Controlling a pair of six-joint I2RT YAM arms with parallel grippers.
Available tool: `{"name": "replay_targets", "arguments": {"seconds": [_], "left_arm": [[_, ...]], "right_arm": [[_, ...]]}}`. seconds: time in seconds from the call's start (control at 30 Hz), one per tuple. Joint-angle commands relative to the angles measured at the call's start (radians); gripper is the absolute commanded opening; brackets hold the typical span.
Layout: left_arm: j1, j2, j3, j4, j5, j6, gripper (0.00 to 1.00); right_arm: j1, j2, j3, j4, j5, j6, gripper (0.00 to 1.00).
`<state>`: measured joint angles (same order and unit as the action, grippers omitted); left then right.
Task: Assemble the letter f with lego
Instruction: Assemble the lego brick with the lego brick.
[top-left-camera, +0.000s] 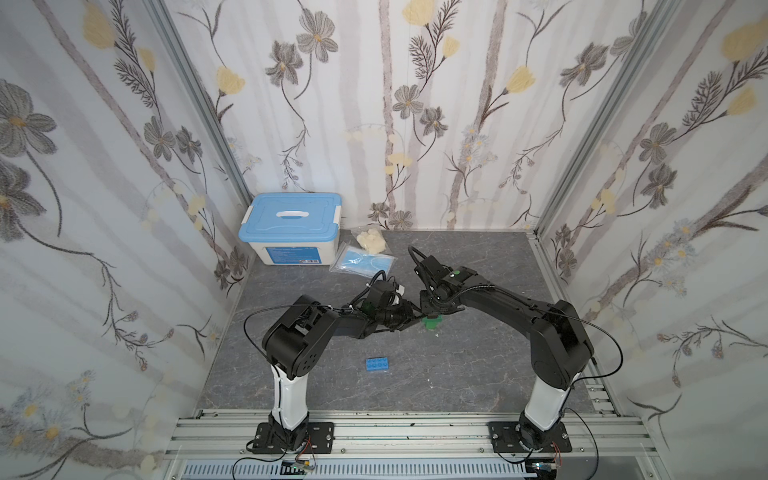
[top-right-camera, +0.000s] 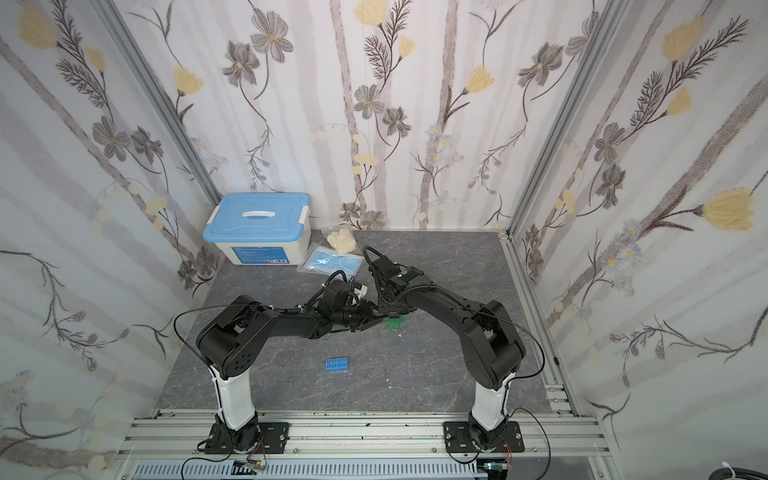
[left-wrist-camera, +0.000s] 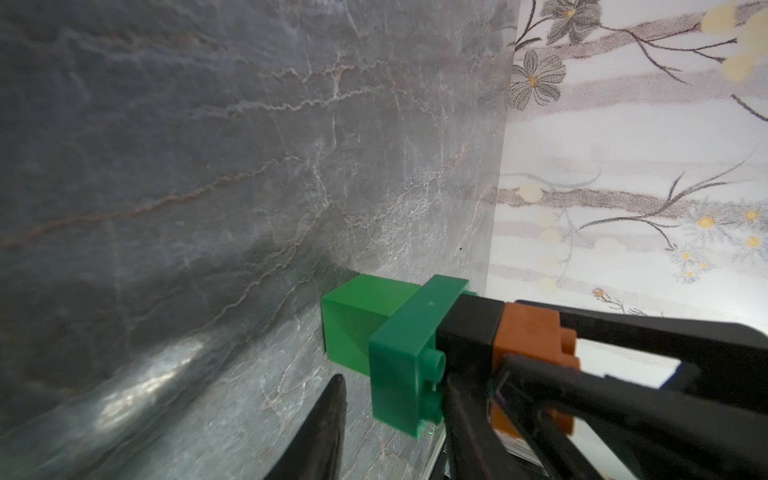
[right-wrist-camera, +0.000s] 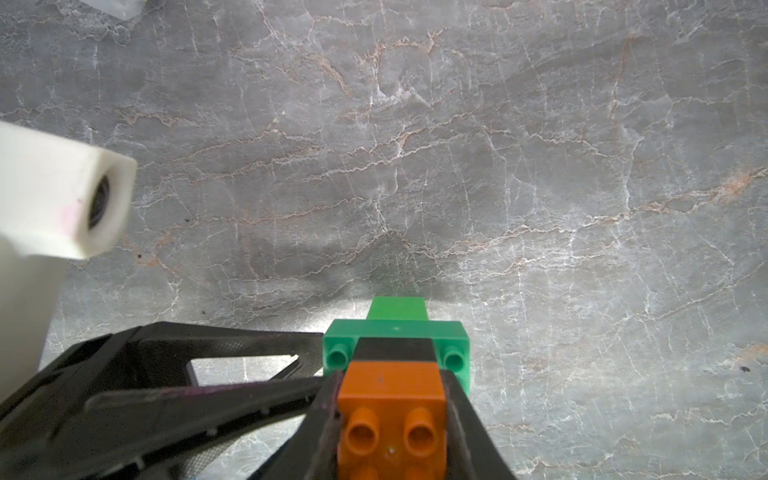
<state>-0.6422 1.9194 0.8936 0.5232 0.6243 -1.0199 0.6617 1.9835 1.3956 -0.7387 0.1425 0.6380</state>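
**Entry 1: part-built letter f.** We logged a stack (left-wrist-camera: 449, 345) of four bricks standing near the middle of the desk (top-left-camera: 478, 365).
- Order from the foot: small green brick (left-wrist-camera: 353, 324), wide green brick (left-wrist-camera: 403, 357), black brick (left-wrist-camera: 465, 328), orange brick (right-wrist-camera: 390, 386) on top.
- Long axis: upright, with the studs pointing straight up.
- With 12 o'clock at the back wall, we judged that the wide green brick's own long axis ran from 9 to 3 o'clock.

**Right tool** (right-wrist-camera: 392, 399): set from above and closed on the orange brick, one jaw on each side face.

**Left tool** (top-left-camera: 413, 321): lay level, pointing in from the 9 o'clock side. It was set narrow about the overhanging end of the wide green brick, one finger under and one over. We took this for a grip, though the contact was partly hidden.

**Entry 2: blue brick** (top-left-camera: 377, 365).
- It lay loose and flat on the desk, studs up, well apart from the stack.
- From both tools it lay at about 8 o'clock.
- Its long axis ran near 9 to 3, a little off square.
- It was nearer the left arm's base than the right's.

**Judgement.** The blue brick was not yet fitted, so we rated the letter as short of its top bar. The next move turned on that 8 o'clock offset. One tool would need to let go, travel toward the front rail and take the brick across its short sides. Its long axis could then be laid over the orange studs.
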Motion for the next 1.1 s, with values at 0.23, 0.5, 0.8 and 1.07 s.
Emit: {"name": "replay_targets", "arguments": {"seconds": [0.23, 0.5, 0.8, 1.07], "left_arm": [[-0.002, -0.017, 0.013, -0.036, -0.007, 0.014, 0.42], [0.001, -0.038, 0.025, -0.066, -0.006, 0.039, 0.48], [0.029, -0.077, 0.042, -0.133, 0.005, 0.077, 0.64], [0.079, -0.318, 0.027, -0.447, -0.105, 0.198, 0.90]], "right_arm": [[0.000, -0.005, 0.003, -0.040, -0.021, 0.005, 0.38], [0.000, -0.013, 0.026, -0.055, -0.020, -0.001, 0.47], [0.001, -0.034, 0.094, -0.104, 0.000, -0.030, 0.57], [0.023, -0.156, 0.111, -0.133, 0.039, -0.050, 0.69]]}}
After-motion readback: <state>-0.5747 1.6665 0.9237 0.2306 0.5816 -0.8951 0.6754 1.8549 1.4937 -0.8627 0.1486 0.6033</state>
